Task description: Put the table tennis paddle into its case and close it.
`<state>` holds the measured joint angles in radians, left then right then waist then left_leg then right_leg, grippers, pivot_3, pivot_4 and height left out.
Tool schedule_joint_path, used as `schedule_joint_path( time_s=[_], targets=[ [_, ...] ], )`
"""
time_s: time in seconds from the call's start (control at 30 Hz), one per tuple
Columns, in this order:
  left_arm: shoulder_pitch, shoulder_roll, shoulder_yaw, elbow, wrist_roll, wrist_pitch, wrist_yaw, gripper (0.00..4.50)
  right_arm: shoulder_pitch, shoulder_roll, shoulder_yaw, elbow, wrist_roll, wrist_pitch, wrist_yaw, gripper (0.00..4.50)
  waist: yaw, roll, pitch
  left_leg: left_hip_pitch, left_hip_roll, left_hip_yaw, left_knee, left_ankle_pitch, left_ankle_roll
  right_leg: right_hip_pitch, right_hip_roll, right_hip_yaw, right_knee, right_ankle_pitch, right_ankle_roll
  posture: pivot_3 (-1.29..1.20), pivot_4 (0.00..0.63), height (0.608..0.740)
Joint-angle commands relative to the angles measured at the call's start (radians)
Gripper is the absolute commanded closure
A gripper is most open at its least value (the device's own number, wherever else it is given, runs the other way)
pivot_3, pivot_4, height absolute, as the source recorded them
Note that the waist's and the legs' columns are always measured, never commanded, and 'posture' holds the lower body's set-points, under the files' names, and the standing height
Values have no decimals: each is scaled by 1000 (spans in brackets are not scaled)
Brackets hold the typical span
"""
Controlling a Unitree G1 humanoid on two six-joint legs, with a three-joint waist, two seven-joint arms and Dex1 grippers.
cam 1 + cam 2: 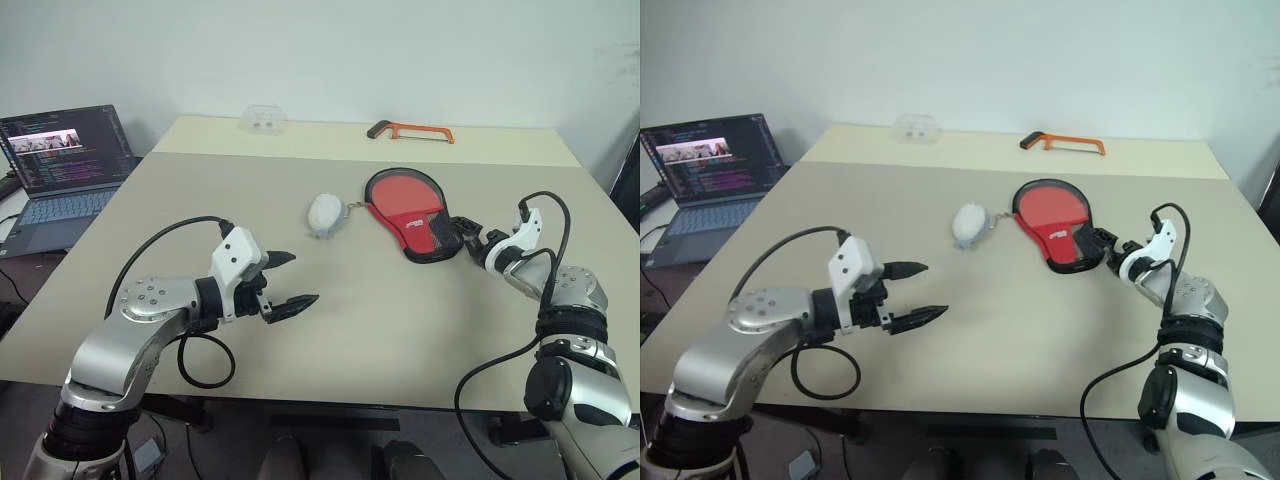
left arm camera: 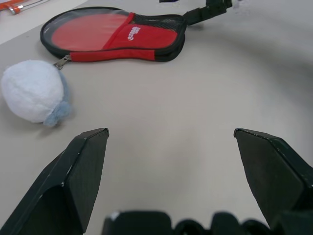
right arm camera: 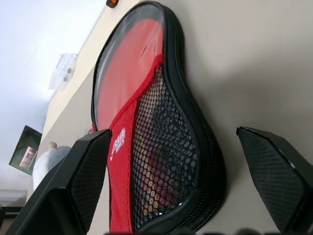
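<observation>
The case [image 1: 405, 208] lies flat on the table [image 1: 400, 330], right of centre, red face and black mesh pocket [image 3: 166, 161] up, its narrow end toward my right gripper. The table tennis paddle is hidden; red shows behind the case's clear round window [image 2: 83, 32], and I cannot tell whether that is the paddle. My right gripper [image 1: 472, 236] is open at the case's narrow end, its fingers on either side of that end in the right wrist view. My left gripper [image 1: 298, 279] hangs open and empty over bare table, well short of the case.
A white fluffy ball [image 1: 323, 214] lies just left of the case, chained to its zipper pull [image 2: 62, 61]. An orange hacksaw [image 1: 412, 130] and a clear plastic wad [image 1: 264, 119] sit at the far edge. An open laptop [image 1: 65, 160] stands on a side desk to the left.
</observation>
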<state>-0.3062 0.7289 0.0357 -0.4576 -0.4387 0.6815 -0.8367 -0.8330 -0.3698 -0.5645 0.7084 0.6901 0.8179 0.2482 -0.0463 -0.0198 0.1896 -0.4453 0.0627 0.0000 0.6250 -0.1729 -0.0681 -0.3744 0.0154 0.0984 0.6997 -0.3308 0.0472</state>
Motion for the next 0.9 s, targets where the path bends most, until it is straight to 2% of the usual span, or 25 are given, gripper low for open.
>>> schedule_joint_path(
  time_s=[0.03,0.3,0.9],
  targets=[
    [4,3,2,-43,-13,6,14,22,-11,18,-2,-5,17,-11,21,0,-3,0,0,0,0,0,0,0,0,0,0,0,0,0,0,0,150,740],
    [-18,7,-22,-34,-4,7,22,22,3,75,1,-129,63,58,28,0,-16,0,0,1,0,0,-1,0,0,0,0,0,0,0,0,0,150,740],
    [-46,-2,-67,-10,11,-11,24,22,74,123,5,-258,93,154,-24,0,-13,0,0,0,0,0,-1,0,0,0,0,0,0,0,0,0,150,740]
  ],
)
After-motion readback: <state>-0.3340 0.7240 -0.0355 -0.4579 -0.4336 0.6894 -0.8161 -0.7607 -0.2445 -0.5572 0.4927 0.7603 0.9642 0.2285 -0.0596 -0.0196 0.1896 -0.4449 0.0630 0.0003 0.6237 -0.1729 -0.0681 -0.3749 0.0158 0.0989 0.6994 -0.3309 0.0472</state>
